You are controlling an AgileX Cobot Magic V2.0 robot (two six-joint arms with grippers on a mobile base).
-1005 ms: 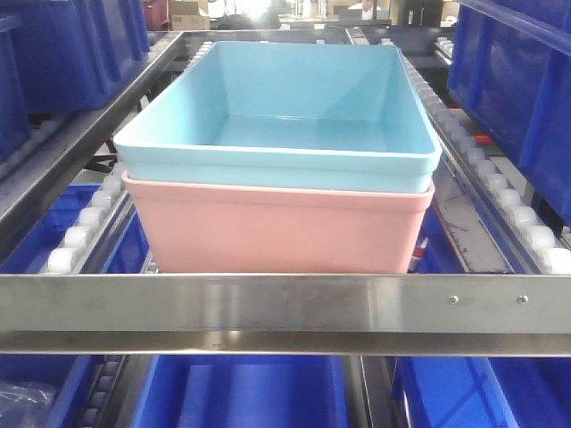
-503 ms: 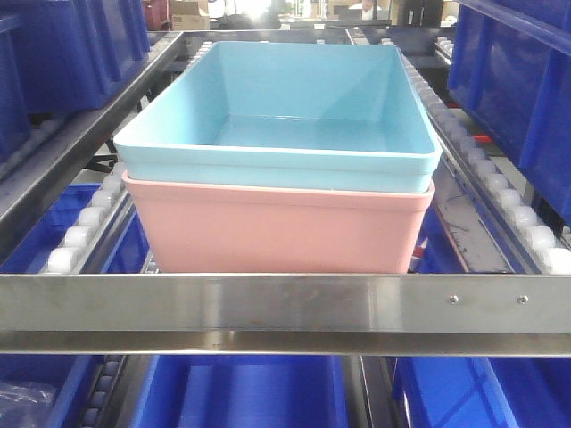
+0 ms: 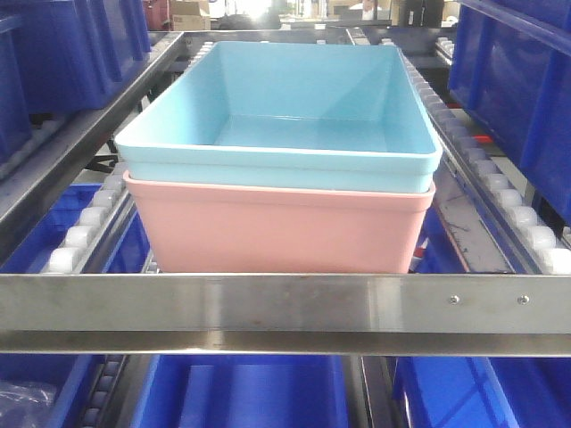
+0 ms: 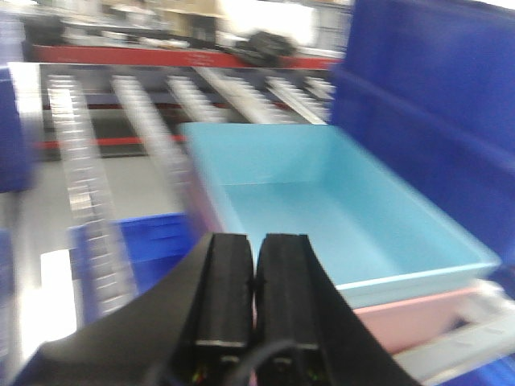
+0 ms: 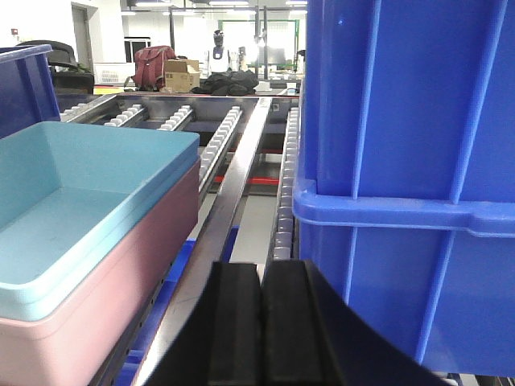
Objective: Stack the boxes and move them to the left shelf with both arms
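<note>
The light blue box [image 3: 294, 116] sits nested in the salmon pink box [image 3: 277, 227], and the stack rests on the steel shelf [image 3: 285, 303] between its roller rows, just behind the front rail. No gripper shows in the front view. My left gripper [image 4: 256, 241] is shut with nothing held, short of the stack and off to its left; the blue box [image 4: 338, 209] and pink box [image 4: 410, 318] lie to its right, blurred. My right gripper [image 5: 261, 269] is shut and empty, to the right of the stack, with the blue box [image 5: 72, 201] and pink box [image 5: 121, 281] on its left.
Dark blue bins [image 3: 517, 80] stand on the neighbouring rack levels at both sides, and more sit below [image 3: 241, 392]. A large dark blue bin [image 5: 410, 177] is close on the right gripper's right. White rollers [image 3: 522, 218] line the shelf sides.
The stacked boxes have barely shifted in the front view. The left wrist view is motion-blurred.
</note>
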